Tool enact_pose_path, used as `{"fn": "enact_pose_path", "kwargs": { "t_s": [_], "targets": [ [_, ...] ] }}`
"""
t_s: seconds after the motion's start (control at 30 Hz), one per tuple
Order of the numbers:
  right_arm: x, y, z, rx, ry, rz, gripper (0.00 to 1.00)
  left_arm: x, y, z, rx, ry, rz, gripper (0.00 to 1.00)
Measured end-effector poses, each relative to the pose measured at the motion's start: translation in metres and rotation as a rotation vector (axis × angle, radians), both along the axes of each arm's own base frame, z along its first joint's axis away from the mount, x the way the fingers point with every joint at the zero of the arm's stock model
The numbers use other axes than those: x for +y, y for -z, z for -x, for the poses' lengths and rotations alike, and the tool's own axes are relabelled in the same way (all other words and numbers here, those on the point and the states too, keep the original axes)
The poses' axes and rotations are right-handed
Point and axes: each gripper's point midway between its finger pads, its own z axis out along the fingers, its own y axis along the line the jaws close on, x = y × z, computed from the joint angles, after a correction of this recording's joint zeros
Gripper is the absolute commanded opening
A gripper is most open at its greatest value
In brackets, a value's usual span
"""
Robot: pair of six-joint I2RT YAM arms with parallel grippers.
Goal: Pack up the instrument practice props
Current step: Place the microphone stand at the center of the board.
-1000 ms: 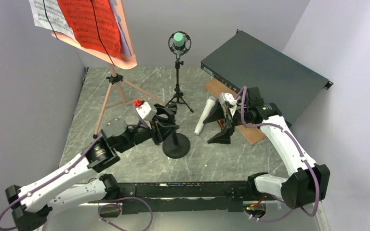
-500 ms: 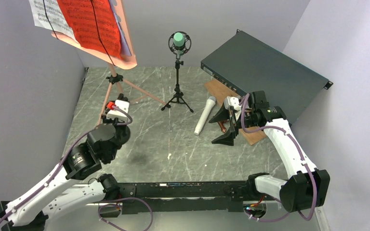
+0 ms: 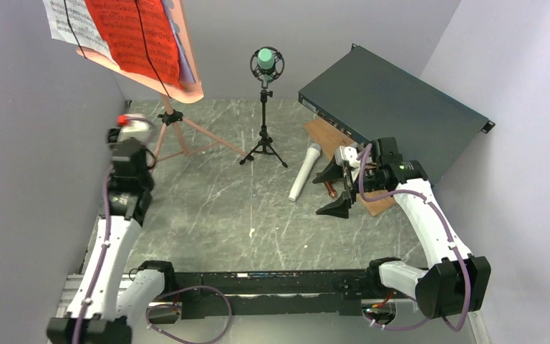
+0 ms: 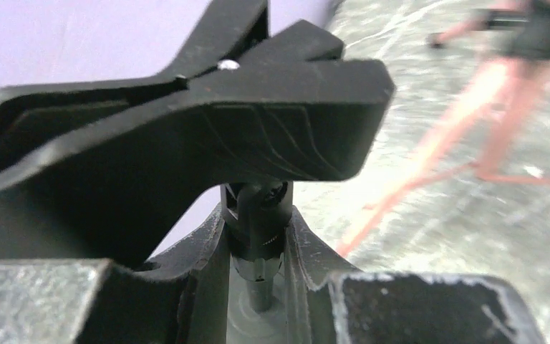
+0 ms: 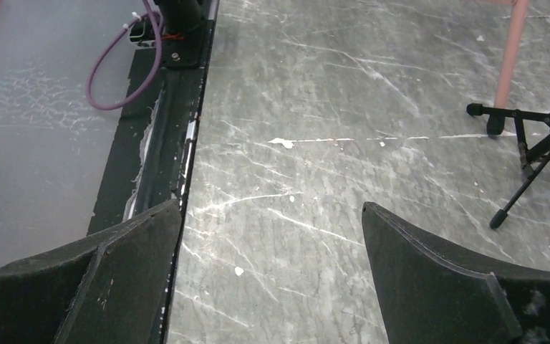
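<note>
1. Left gripper (image 4: 258, 290), on an arm reared up tall beside the left wall, was clamped on the thin knurled stem of a black microphone mount (image 4: 258, 129). The mount's ridged plastic clip filled the wrist view. Right gripper (image 3: 331, 192), on an arm bent forward and low, hung with its jaws wide apart, holding nothing.
2. Grey marbled table (image 3: 222, 215) lay under everything.
3. Dark green metal box (image 3: 394, 107), flat and rectangular, sat at the far right, a brown wooden board (image 3: 322, 130) showing from under its near edge.
4. Pink music tripod (image 3: 172, 136) stood at the far left. Its tilted tray carried a white page (image 3: 64, 29), a red page (image 3: 132, 36) and a lavender page (image 3: 184, 57).
5. Second black mount (image 3: 264, 136), a slim three-legged stand, stood upright at the far centre with the green microphone (image 3: 266, 59) cradled in its ring.
6. White microphone (image 3: 304, 172), a slim cylinder, lay flat on the table just beside the right gripper.
</note>
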Motion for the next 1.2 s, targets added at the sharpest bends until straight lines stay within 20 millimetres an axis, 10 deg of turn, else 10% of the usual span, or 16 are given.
{"fn": "enact_pose_path", "kwargs": {
  "t_s": [0.17,0.4,0.87,1.2],
  "targets": [
    [-0.004,-0.001,0.000,-0.012,0.017,-0.002,1.00,0.086,0.018,0.008,-0.056,-0.257,0.175,0.00],
    [-0.004,0.000,0.001,-0.009,0.018,-0.001,1.00,0.109,0.023,-0.046,-0.167,-0.166,0.282,0.00],
    [-0.005,0.003,0.000,-0.012,0.022,0.003,1.00,0.142,0.105,-0.134,-0.244,0.159,0.383,0.00],
    [-0.006,0.004,-0.001,-0.017,0.025,0.007,1.00,0.133,0.120,-0.146,-0.258,0.254,0.391,0.64]
  ]
}}
